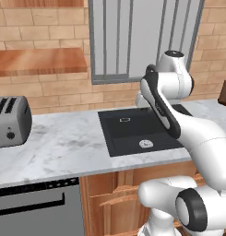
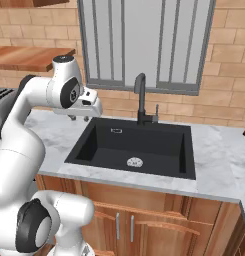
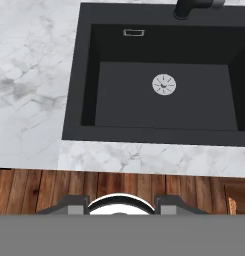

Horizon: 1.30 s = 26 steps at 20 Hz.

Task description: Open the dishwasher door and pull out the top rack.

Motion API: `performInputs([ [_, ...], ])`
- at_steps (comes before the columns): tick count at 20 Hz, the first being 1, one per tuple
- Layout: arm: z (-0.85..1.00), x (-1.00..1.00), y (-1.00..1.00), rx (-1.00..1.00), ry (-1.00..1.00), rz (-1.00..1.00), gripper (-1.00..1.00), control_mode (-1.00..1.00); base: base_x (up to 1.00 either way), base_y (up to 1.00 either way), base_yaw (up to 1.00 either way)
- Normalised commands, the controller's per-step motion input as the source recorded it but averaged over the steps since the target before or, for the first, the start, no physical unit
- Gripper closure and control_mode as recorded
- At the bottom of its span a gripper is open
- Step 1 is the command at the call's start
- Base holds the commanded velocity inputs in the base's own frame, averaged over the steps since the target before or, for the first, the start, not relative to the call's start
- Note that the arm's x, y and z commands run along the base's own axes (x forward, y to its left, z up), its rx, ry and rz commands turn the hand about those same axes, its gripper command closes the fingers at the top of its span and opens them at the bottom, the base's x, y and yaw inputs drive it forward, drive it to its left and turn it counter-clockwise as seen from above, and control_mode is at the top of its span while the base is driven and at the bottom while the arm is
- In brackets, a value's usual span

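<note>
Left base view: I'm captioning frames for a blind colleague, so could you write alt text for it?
The dishwasher door, grey with a black bar handle, sits closed under the marble counter at lower left. The white robot arm rises at right beside a black sink; a toaster stands at left.

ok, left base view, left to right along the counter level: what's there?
toaster → bare marble counter → black sink → robot arm → dark object at the right edge, too cropped to identify. The dishwasher door sits below the counter at far left, closed.
</note>
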Motion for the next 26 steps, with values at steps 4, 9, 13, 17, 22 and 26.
performInputs([
  [4, 0.0, 0.0, 0.0, 0.0, 0.0, 0.0, -1.0, 1.0, 0.0, 0.0, 0.0],
  [9, 0.0, 0.0, 0.0, 0.0, 0.0, 0.0, -1.0, 1.0, -0.01, 0.0, 0.01],
  [13, 0.0, 0.0, 0.0, 0.0, 0.0, 0.0, -1.0, 1.0, -0.16, 0.0, 0.28],
  [17, 0.0, 0.0, 0.0, 0.0, 0.0, 0.0, -1.0, 1.0, -0.06, 0.0, 0.47],
  [22, 0.0, 0.0, 0.0, 0.0, 0.0, 0.0, -1.0, 1.0, -0.02, -0.02, 0.5],
  [26, 0.0, 0.0, 0.0, 0.0, 0.0, 0.0, -1.0, 1.0, 0.0, -0.21, 0.44],
])
